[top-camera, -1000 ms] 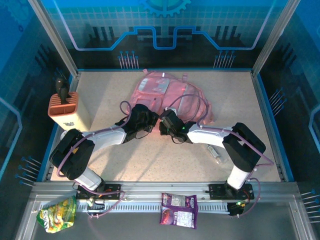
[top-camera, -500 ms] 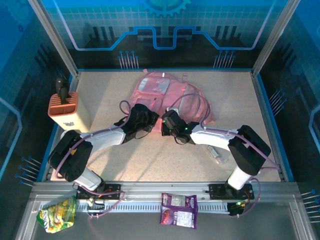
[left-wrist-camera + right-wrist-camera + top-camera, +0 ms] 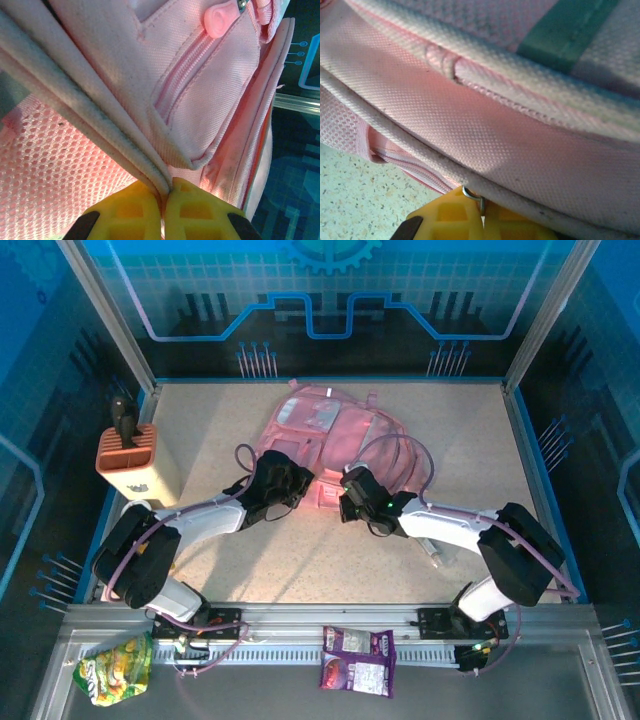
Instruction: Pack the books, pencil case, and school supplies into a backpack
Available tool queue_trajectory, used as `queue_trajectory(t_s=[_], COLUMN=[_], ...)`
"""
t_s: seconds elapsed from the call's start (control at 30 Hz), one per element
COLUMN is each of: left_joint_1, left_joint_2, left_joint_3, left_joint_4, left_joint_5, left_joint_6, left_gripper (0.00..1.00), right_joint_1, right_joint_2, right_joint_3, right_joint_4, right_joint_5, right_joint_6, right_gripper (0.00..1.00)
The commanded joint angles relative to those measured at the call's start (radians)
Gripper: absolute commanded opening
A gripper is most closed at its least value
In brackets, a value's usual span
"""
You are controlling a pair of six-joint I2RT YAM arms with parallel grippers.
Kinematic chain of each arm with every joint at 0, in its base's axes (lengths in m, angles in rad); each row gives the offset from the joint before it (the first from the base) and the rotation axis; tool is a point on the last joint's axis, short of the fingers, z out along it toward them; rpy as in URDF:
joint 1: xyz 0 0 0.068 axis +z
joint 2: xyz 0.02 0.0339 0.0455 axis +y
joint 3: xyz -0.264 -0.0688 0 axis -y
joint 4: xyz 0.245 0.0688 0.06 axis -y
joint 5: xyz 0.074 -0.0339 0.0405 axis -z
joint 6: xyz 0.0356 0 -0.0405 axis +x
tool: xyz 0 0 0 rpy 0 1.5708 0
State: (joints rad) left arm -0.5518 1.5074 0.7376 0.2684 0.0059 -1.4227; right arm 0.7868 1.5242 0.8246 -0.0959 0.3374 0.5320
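At the near edge of the backpack (image 3: 340, 430) your two claws now have a firm hold, and that is the change to note: a second ago the right gripper (image 3: 482, 220) was not quite closed, and it has since clamped down. Its yellow fingers are pressed tight on a zipper pull next to the pale piped rim of the bag, with its small metal loop running into the pinch. The left gripper (image 3: 162, 202) has stayed as it was, fully closed on a run of that piping, below a zipped pocket and beside the mesh panel. From above, your right arm has swung its elbow outward, and a fold of pink cloth now shows between the two claws where there was none before. I judge this as you drawing the zipper along the edge of the bag, which lies flat in the middle of the table (image 3: 210, 440). Nothing can go in while both claws are occupied. The slim clear tube of school supplies (image 3: 436, 558) lies on the table, partly under your right forearm, well apart from the opening.
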Motion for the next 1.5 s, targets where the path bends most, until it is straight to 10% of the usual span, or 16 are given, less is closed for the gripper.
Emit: queue_trajectory(t_s=[0.0, 0.43, 0.87, 1.47], left_joint_1=[0.004, -0.003, 0.002, 0.167], left_joint_2=[0.000, -0.013, -0.025, -0.064], left_joint_3=[0.011, 0.025, 0.030, 0.047], left_joint_4=[0.035, 0.015, -0.003, -0.170], left_joint_5=[0.028, 0.019, 0.006, 0.097], left_joint_6=[0.025, 0.040, 0.059, 0.308], left_gripper=[0.00, 0.00, 0.00, 0.00], right_joint_1=[-0.030, -0.051, -0.060, -0.236], right_joint_2=[0.003, 0.115, 0.079, -0.141], right_joint_3=[0.037, 0.145, 0.144, -0.001], right_joint_4=[0.030, 0.062, 0.026, -0.230], right_joint_5=[0.005, 0.007, 0.060, -0.036], right_joint_6=[-0.074, -0.125, -0.142, -0.150], right_gripper=[0.01, 0.25, 0.00, 0.00])
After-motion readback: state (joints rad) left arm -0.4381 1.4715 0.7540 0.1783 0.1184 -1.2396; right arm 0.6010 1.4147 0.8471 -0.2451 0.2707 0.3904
